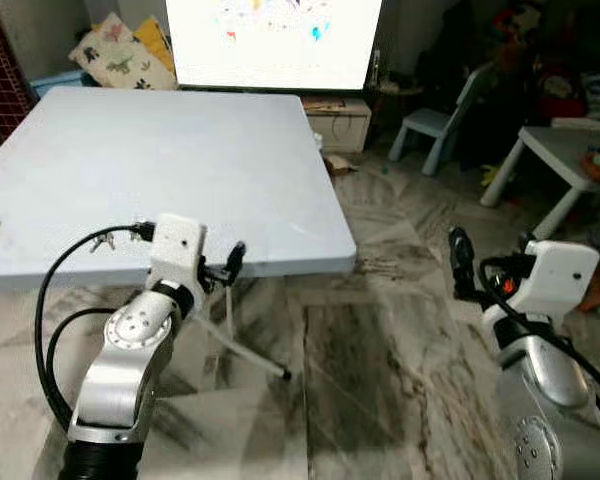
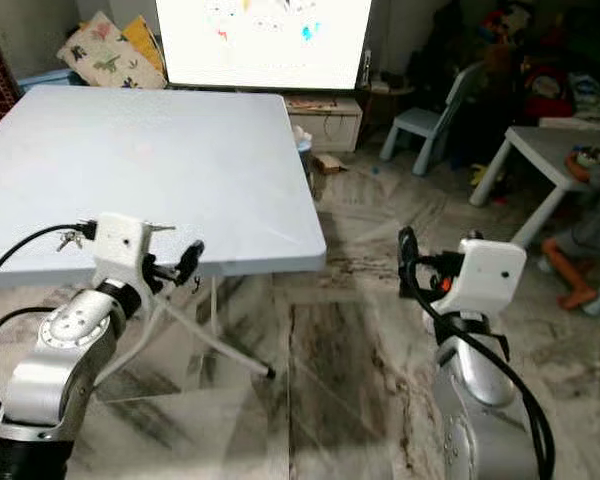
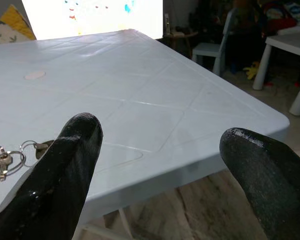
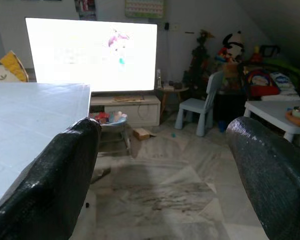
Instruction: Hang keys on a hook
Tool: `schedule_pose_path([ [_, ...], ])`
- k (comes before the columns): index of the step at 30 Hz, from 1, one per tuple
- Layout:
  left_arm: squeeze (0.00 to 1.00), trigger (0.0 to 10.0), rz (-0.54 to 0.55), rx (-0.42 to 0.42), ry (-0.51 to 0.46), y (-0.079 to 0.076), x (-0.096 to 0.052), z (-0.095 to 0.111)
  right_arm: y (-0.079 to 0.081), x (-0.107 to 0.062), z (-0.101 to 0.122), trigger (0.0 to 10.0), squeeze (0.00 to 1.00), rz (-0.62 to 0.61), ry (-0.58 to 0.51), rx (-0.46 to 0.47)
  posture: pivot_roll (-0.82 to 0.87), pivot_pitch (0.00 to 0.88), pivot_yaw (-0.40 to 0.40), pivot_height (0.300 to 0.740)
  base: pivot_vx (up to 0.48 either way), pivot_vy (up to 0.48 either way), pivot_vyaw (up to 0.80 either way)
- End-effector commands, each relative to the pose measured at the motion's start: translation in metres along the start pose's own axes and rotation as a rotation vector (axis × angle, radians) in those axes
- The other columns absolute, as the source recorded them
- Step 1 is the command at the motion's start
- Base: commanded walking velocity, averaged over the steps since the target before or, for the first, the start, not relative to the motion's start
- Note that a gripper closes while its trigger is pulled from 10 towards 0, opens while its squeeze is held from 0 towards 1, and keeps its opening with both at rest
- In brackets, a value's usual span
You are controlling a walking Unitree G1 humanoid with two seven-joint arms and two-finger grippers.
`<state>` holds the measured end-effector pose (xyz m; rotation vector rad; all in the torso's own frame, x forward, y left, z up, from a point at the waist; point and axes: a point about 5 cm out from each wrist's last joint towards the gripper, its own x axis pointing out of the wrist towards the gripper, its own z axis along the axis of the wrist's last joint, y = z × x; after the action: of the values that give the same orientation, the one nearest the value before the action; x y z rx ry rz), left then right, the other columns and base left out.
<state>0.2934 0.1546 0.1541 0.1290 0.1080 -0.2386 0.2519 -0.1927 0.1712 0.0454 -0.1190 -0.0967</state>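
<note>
A small bunch of keys (image 3: 4,159) on a ring lies on the pale blue table (image 1: 180,150), close to its near edge, also seen as keys (image 1: 104,240) just left of my left wrist. My left gripper (image 1: 230,266) hovers at that near edge, a little right of the keys. In the left wrist view its fingers (image 3: 75,150) stand wide apart with nothing between them. My right gripper (image 1: 461,262) is raised over the floor to the right of the table. It is open and empty, as the right gripper (image 4: 162,135) shows in its wrist view.
A bright TV screen (image 1: 270,40) stands behind the table. At the right are a small blue chair (image 1: 435,125) and a low white table (image 1: 560,160), where a person (image 2: 592,205) sits. Marble floor (image 1: 380,340) lies open between table and right arm. The table's folding legs (image 1: 250,355) angle below.
</note>
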Motion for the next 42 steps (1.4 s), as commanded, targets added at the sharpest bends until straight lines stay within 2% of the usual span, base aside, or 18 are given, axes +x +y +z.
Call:
schedule_pose_path([
  [1,0.0,10.0,0.001,0.0,0.011,-0.002,0.001,-0.001,-0.005,0.002,0.001,10.0,0.0,-0.013,0.006,0.001,0.1,0.0,-0.094,0.74,0.0,0.0,0.0],
  [10,0.0,10.0,-0.031,0.05,0.005,-0.01,-0.002,-0.006,0.001,0.0,-0.003,10.0,0.0,0.012,0.031,0.023,0.08,0.0,-0.099,0.74,0.0,0.0,0.53],
  [11,0.0,10.0,-0.014,0.088,0.004,-0.011,-0.001,-0.006,0.002,-0.002,-0.012,10.0,0.0,0.01,0.093,0.069,0.08,0.0,-0.091,0.74,0.0,0.0,0.0],
  [12,0.0,10.0,-0.014,0.088,0.004,-0.011,-0.001,-0.006,0.002,-0.002,-0.012,10.0,0.0,0.01,0.093,0.069,0.08,0.0,-0.091,0.74,0.0,0.0,0.0],
  [13,0.0,10.0,0.009,0.109,0.002,-0.01,-0.002,-0.006,0.0,-0.005,-0.02,10.0,0.0,-0.002,0.136,0.114,0.09,0.0,-0.087,0.74,0.0,0.0,0.0],
  [14,0.0,10.0,0.03,0.109,0.002,-0.008,-0.003,-0.007,-0.001,-0.009,-0.026,10.0,0.0,-0.004,0.167,0.144,0.09,0.0,-0.082,0.74,0.0,0.0,0.0],
  [18,0.0,10.0,0.105,0.076,0.013,0.01,-0.009,-0.016,-0.002,-0.02,-0.036,10.0,0.0,0.011,0.179,0.128,0.09,0.0,-0.072,0.74,0.0,0.0,0.0],
  [21,0.0,10.0,0.108,0.1,0.035,0.018,-0.012,-0.026,-0.002,-0.029,-0.05,10.0,0.0,0.02,0.235,0.147,0.1,0.0,-0.075,0.74,0.0,0.0,0.0],
  [26,0.0,10.0,0.115,0.114,0.057,0.023,-0.016,-0.033,0.002,-0.034,-0.058,10.0,0.0,0.065,0.261,0.153,0.1,0.0,-0.074,0.74,0.0,0.0,0.0],
  [32,0.0,10.0,0.149,0.137,0.07,0.034,-0.026,-0.045,-0.003,-0.04,-0.062,10.0,0.0,0.09,0.245,0.066,0.11,0.0,-0.074,0.74,0.0,0.0,0.0],
  [37,0.0,10.0,0.142,0.166,0.026,0.031,-0.022,-0.037,-0.001,-0.037,-0.058,10.0,0.0,0.112,0.21,0.03,0.11,0.0,-0.078,0.74,0.0,0.0,0.18],
  [42,0.0,10.0,0.138,0.177,0.005,0.028,-0.018,-0.03,0.0,-0.034,-0.058,10.0,0.0,0.123,0.197,0.016,0.11,0.0,-0.082,0.74,0.0,0.0,0.8],
])
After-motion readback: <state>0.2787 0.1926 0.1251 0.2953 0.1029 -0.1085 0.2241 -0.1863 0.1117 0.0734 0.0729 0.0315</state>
